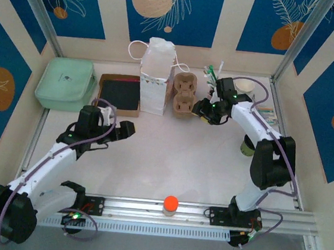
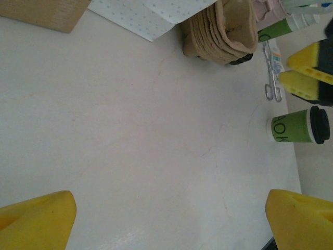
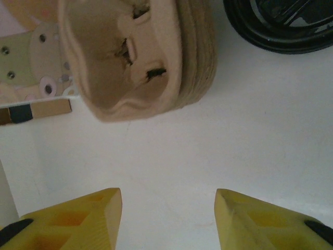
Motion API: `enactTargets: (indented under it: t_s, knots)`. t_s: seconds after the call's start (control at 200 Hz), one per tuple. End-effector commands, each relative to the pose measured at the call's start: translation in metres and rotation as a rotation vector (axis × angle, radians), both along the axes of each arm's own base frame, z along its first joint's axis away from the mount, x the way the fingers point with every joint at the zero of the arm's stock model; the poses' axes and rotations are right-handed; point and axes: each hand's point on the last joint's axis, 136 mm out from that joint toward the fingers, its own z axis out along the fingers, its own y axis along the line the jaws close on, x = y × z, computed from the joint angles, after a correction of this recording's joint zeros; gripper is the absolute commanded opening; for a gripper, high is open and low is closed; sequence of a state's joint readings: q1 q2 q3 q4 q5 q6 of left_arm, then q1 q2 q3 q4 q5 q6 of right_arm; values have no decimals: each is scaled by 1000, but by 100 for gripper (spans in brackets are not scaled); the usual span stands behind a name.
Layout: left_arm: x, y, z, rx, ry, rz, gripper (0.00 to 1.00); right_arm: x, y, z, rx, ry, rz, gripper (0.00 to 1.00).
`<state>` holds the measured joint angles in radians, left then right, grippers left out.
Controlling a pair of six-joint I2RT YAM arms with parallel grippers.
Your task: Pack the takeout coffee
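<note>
Logging positions. The takeout coffee sits on the white table, on its right side and well apart from the stack of pulp cup carriers. In the left wrist view the cup's long axis runs across the picture: black lid toward the right edge, white base toward the left, green band between. From above, the right arm's forearm partly hides the cup, so I cannot tell whether it stands or lies.

The left gripper has its jaws spread wide with nothing between them, over bare table left of centre.

The right gripper has its jaws apart at a moderate gap with only bare table between them. Its fingertips point at the carrier stack and stop just short of it, not touching. A white paper bag stands just left of the carriers.
</note>
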<state>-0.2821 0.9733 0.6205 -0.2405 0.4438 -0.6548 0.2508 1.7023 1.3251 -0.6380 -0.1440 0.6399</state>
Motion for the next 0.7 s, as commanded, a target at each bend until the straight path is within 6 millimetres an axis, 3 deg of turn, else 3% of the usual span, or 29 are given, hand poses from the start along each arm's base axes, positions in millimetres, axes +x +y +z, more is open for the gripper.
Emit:
enactTargets:
  t_s: [0.0, 0.695]
  knots:
    - [-4, 2, 9, -47, -16, -3, 94, 19, 8, 8, 85, -21, -26, 49]
    - [-13, 16, 1, -35, -14, 22, 94, 47, 17, -22, 103, 20, -56, 36]
